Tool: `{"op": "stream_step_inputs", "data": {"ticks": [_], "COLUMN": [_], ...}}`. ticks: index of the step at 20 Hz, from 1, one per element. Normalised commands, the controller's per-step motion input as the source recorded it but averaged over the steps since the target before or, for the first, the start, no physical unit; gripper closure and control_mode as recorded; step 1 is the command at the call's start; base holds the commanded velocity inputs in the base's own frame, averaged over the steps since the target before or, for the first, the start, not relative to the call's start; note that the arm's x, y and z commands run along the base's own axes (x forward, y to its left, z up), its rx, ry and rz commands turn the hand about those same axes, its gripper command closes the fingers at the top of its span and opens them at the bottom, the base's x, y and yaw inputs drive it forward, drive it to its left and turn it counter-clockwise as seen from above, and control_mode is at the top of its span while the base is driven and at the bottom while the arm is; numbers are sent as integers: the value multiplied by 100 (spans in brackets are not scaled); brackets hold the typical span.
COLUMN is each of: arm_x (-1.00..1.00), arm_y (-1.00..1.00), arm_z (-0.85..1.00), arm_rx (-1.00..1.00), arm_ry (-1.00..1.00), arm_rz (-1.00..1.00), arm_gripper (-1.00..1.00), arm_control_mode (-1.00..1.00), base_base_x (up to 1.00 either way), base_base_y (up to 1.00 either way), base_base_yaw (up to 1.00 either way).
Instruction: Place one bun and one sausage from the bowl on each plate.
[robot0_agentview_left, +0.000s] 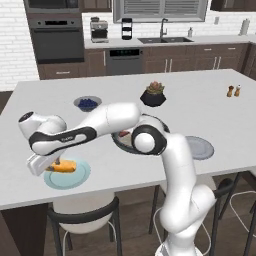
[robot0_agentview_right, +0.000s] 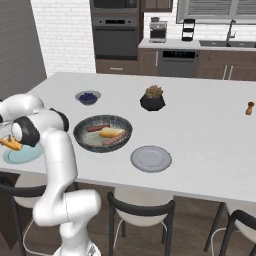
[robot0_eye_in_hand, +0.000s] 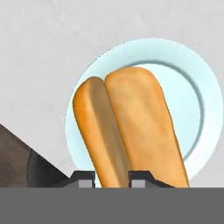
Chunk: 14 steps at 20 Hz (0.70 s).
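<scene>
One orange-golden bun (robot0_eye_in_hand: 131, 131) is clamped between the tips of the pincer (robot0_eye_in_hand: 112, 178), directly over the pale blue-green plate (robot0_eye_in_hand: 197, 100) near the desk's (robot0_agentview_left: 200, 107) front left edge; whether the bun touches the plate I cannot tell. A second, pale yellow bun (robot0_agentview_right: 109, 132) lies in the bowl (robot0_agentview_right: 102, 133) at the desk's middle, between two sausages: one sausage (robot0_agentview_right: 96, 128) behind it, another sausage (robot0_agentview_right: 115, 139) in front. Two plates are counted: the blue-green one and a grey plate (robot0_agentview_right: 151, 158) just right of the bowl. Farther back stand one small blueberry bowl (robot0_agentview_right: 88, 97), one black plant pot (robot0_agentview_right: 152, 100), and two shakers (robot0_agentview_left: 233, 91).
</scene>
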Motion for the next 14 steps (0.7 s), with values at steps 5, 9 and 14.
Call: {"op": "stream_step_inputs", "data": {"ticks": [5,9,14], "arm_x": [-17,15,29], "arm_y": [-25,-19,0], "arm_z": [-38,-42,-27], "arm_rx": [1,0,0], "arm_ry": [0,0,0], "arm_rz": [-7,-2,0], "arm_gripper": [100,100,100], "arm_control_mode": [-100,-100,-100], "base_base_x": [0,0,0], "base_base_y": [0,0,0], "base_base_yaw": [0,0,0]}}
